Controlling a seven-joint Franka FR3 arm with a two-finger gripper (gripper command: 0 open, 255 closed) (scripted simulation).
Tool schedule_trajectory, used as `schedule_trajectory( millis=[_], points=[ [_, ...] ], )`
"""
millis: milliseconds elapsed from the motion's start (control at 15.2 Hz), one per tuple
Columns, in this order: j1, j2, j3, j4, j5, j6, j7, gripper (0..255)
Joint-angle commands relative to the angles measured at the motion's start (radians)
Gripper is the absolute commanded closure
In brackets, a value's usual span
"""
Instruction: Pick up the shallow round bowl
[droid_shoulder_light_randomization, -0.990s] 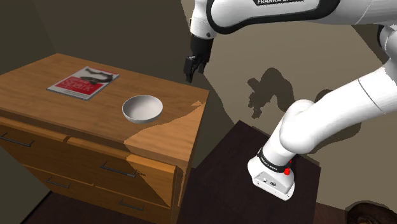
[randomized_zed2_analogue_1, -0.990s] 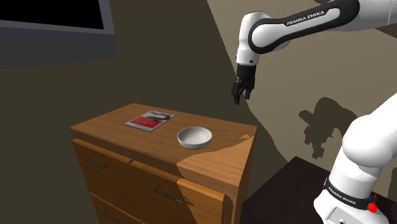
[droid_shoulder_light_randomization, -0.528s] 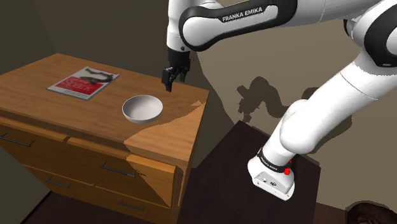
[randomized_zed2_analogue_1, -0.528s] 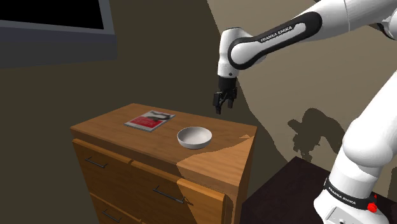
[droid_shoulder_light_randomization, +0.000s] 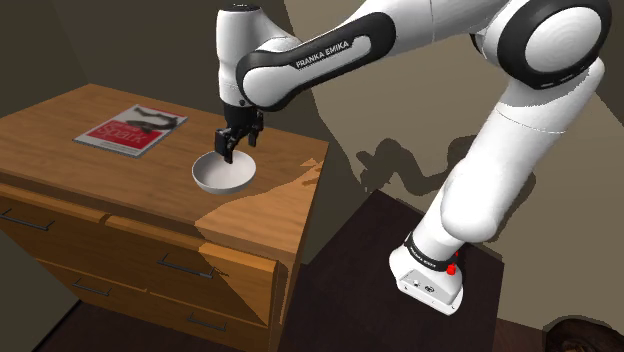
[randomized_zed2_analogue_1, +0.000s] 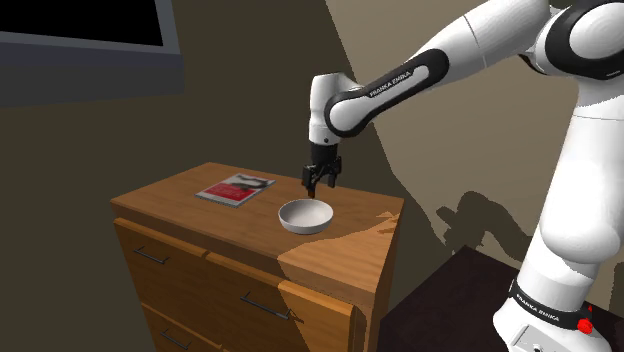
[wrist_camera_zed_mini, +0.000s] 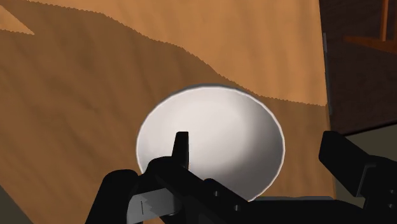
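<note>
While end effector (droid_shoulder_light_randomization: 234, 150) hangs w/ fingers apart, white bowl (droid_shoulder_light_randomization: 224, 174) sits just under it on dresser (droid_shoulder_light_randomization: 60, 135).

The white arm (droid_shoulder_light_randomization: 500, 170) rises from its base, folds at a high elbow and stretches toward the shoulder view's left. Its wrist (droid_shoulder_light_randomization: 238, 95) turns straight down. The black gripper (droid_shoulder_light_randomization: 226, 155) hangs low over the dresser top (droid_shoulder_light_randomization: 60, 120), near the right-hand end in that view. Its fingers (wrist_camera_zed_mini: 181, 149) stand apart, seemingly clasping nothing.
</note>
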Motion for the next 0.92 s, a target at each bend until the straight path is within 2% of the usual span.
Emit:
schedule_trajectory(
  millis=[0,528,858],
  points=[
    [0.012,0.075,0.007,0.057,-0.033,0.015,0.036,0],
    [0.103,0.387,-0.005,0.335,-0.161,0.034,0.160,0],
    [0.109,0.416,-0.013,0.320,-0.174,0.075,0.171,0]
  ],
)
